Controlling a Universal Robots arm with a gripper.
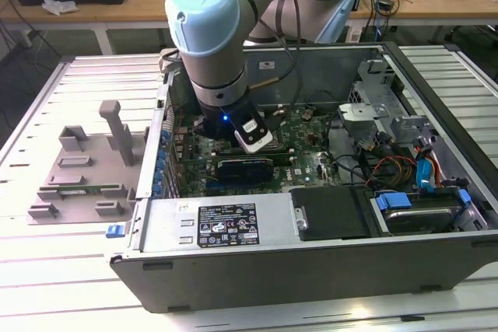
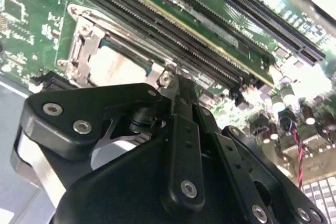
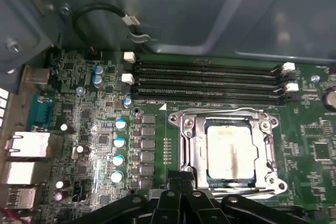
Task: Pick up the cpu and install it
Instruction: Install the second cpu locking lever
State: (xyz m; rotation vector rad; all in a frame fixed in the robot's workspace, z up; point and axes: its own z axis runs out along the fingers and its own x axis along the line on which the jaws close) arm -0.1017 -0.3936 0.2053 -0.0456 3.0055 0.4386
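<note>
Right now my arm (image 1: 208,29) reaches down into the open computer case (image 1: 436,246) that lies on its side on the slatted metal table (image 1: 47,277), seen in the exterior view. The pincer (image 2: 178,85) hangs low over the green board (image 3: 89,129); its black linkage and screws crowd the near part of the second wrist view, and its dark tips (image 3: 181,179) poke up at the rim of the first wrist view. The pincer is clenched shut, and the tips come together in a dark tangle. I see nothing gripped between them.

The cpu (image 3: 230,148), with its pale, smudged metal top, lies flat inside the silver socket frame (image 3: 190,148) on the board, just ahead of the pincer tips and a little to one side of them. In the second wrist view the same chip (image 2: 118,69) sits in its frame directly beyond the pincer's tip, close but apart from it. The frame looks open, with the chip's top bare.

Beyond the socket from the pincer run four long black memory slots (image 3: 207,77) with white end clips. Off to the side of the pincer stands a row of small blue-topped capacitors (image 3: 119,142). Outside the case, on the exterior view's left, grey plastic fixture blocks (image 1: 85,165) stand on the table, well apart from the pincer.
</note>
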